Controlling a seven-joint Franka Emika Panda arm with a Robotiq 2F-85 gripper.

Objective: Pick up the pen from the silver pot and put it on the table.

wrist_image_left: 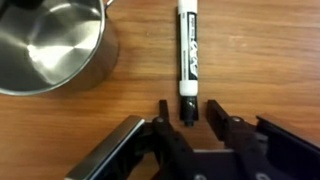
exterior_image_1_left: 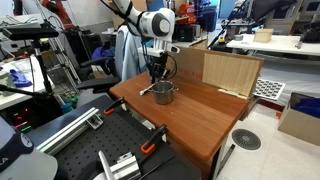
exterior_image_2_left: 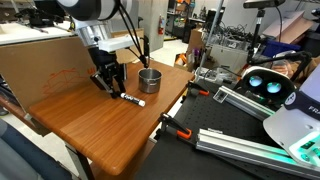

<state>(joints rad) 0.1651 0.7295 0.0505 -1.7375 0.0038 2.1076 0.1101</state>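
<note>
Pen (wrist_image_left: 184, 55) lies flat on the reddish-brown wooden desk (wrist_image_left: 270, 60), outside the silver pot (wrist_image_left: 50, 45) and near it without touching; bare wood shows between the two in the wrist view. Its pale barrel carries dark lettering along its length, and its darker end points toward the pincer (wrist_image_left: 187, 118). The pincer is spread apart and holds nothing, with one dark finger on each side of that darker end. A narrow strip of wood shows between each fingertip (wrist_image_left: 161, 115) and the pen. The pot stands upright with a shiny steel inside, and only part of it is in frame there.

In an exterior view the pen (exterior_image_2_left: 133, 100) is a small pale stick with a dark tip, lying on the desk (exterior_image_2_left: 110, 135) near the pot (exterior_image_2_left: 149, 80), with the pincer (exterior_image_2_left: 108, 85) low over the wood close to both. In an exterior view the pincer (exterior_image_1_left: 157, 76) hangs close by the pot (exterior_image_1_left: 163, 93) toward the far part of the desk (exterior_image_1_left: 205, 120); the pen is too small there to make out for certain. A pale plywood panel (exterior_image_1_left: 232, 70) stands upright along the far edge of the desk, and an orange-handled clamp (exterior_image_2_left: 178, 128) sits at another edge
</note>
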